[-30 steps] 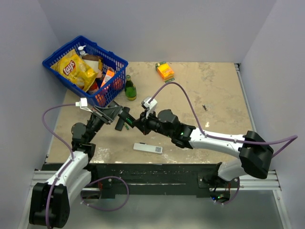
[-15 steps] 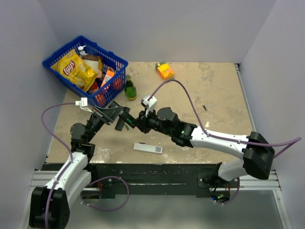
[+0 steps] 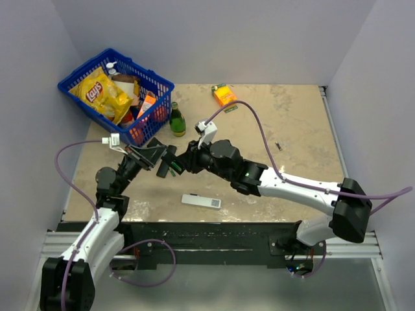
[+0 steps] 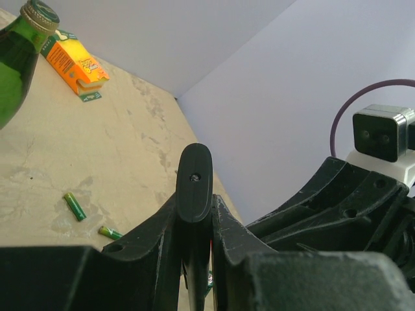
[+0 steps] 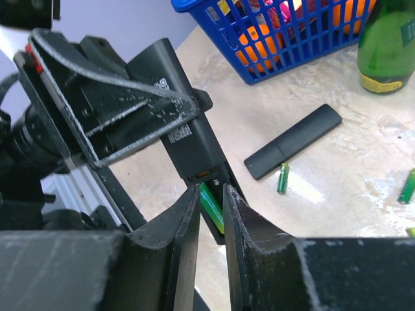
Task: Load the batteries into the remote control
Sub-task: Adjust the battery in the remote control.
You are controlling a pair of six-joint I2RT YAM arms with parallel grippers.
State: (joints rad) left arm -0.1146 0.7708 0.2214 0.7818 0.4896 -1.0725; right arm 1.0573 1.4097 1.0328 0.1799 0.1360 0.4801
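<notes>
My left gripper (image 3: 159,157) is shut on the slim black remote control (image 3: 166,164) and holds it above the table at the middle left. In the left wrist view its rounded end (image 4: 194,180) stands up between my fingers. In the right wrist view the remote (image 5: 189,139) shows its open battery bay. My right gripper (image 5: 211,195) is opening at a green battery (image 5: 211,207) that lies slanted in that bay. Loose batteries (image 5: 283,178) lie on the table, also in the left wrist view (image 4: 74,206). A flat black cover (image 5: 293,141) lies beside them.
A blue basket (image 3: 160,81) of groceries stands at the back left with a green bottle (image 3: 176,120) next to it. An orange box (image 3: 224,95) lies at the back. A flat white remote (image 3: 201,201) lies near the front edge.
My right arm has risen a little and its wrist has turned. My left gripper and the remote have stayed in place.
</notes>
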